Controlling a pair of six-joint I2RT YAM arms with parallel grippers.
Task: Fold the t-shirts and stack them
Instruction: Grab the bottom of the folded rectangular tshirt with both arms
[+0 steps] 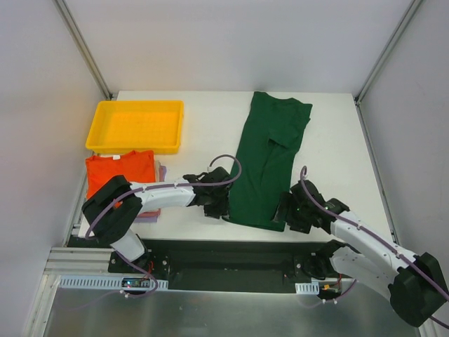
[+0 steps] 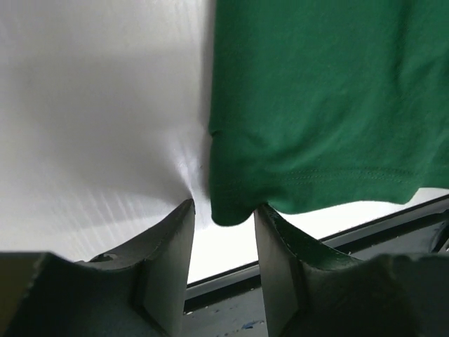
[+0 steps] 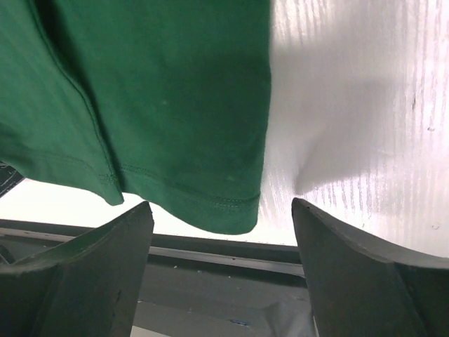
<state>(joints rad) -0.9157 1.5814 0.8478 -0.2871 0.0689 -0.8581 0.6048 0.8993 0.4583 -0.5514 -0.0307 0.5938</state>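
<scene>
The dark green t-shirt (image 1: pixel 270 158) lies folded lengthwise on the white table, its hem at the near edge. My left gripper (image 1: pixel 223 209) is open at the hem's near left corner. In the left wrist view the corner (image 2: pixel 231 210) sits just between the tips of the gripper (image 2: pixel 224 210), with a gap only on the left side. My right gripper (image 1: pixel 286 216) is wide open at the near right corner. In the right wrist view the hem corner (image 3: pixel 231 214) hangs between the spread fingers of the gripper (image 3: pixel 221 210), untouched. An orange t-shirt (image 1: pixel 119 172) lies folded on a stack at the left, with a pink-lilac edge (image 1: pixel 163 172) showing under it.
A yellow plastic tray (image 1: pixel 104 112) stands at the back left, behind the stack. The table's near edge and a black rail (image 1: pixel 231 254) run just below both grippers. Grey walls close in the left and right sides.
</scene>
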